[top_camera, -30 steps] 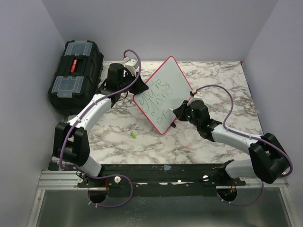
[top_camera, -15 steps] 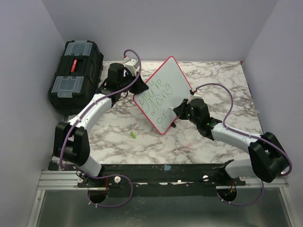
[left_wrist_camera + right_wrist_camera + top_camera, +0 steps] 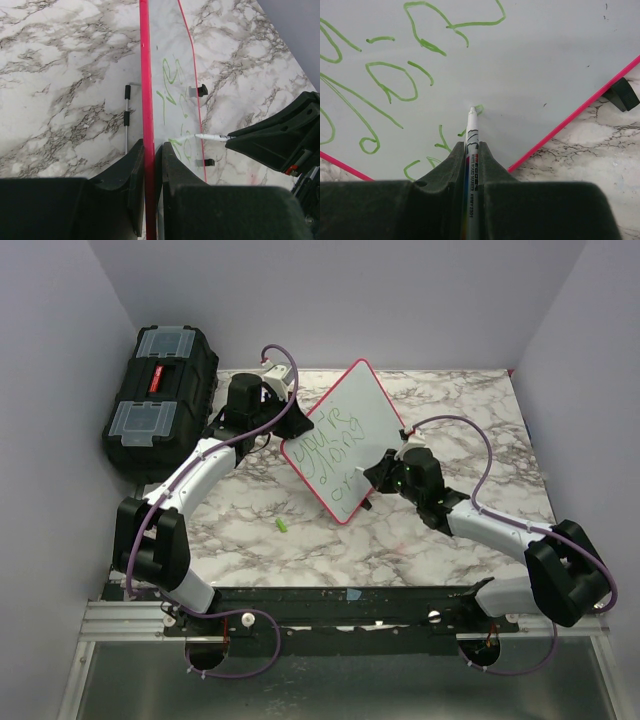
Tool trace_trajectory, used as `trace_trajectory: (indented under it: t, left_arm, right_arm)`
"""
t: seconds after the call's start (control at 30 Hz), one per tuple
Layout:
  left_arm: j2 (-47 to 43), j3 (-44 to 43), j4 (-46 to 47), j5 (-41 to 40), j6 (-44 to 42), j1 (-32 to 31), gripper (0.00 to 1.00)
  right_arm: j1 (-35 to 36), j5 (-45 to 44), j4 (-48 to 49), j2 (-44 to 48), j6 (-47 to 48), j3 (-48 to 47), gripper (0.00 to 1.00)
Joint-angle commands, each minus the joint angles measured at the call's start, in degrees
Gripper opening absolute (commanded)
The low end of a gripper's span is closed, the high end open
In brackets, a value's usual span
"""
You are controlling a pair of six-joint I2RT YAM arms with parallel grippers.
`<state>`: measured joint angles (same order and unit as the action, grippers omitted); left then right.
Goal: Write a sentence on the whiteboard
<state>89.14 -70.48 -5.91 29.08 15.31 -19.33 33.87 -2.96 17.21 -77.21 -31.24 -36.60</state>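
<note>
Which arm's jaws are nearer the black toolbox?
Left. The left jaws clamp the whiteboard on the toolbox side; the right jaws hold a marker against the board's opposite side, farther away.

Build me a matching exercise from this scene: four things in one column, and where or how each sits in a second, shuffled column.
Things
1. whiteboard
2. marker
3. black toolbox
4. small green piece

Places or states
A. lying loose on the marble table
B. clamped by its red edge in the left end effector
C. at the far left, beside the wall
D. gripped in the right end effector, tip at the green lettering

Pairs: 1-B, 2-D, 3-C, 4-A
</note>
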Motion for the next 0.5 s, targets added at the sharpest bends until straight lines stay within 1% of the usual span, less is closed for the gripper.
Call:
trace_trajectory:
  t: [0.0,0.47]
  left_arm:
    - [1.3,2.4,-7.0,3.1,-5.3,-2.4,0.00]
    - [0.6,2.9,-6.9,3.0,-5.3,-2.4,0.00]
  right_arm:
    - [0.6,7.4,-0.8,-1.3,0.1,-0.4,0.01]
    - [0.6,9.7,-1.5,-2.0,-0.6,2.5,0.01]
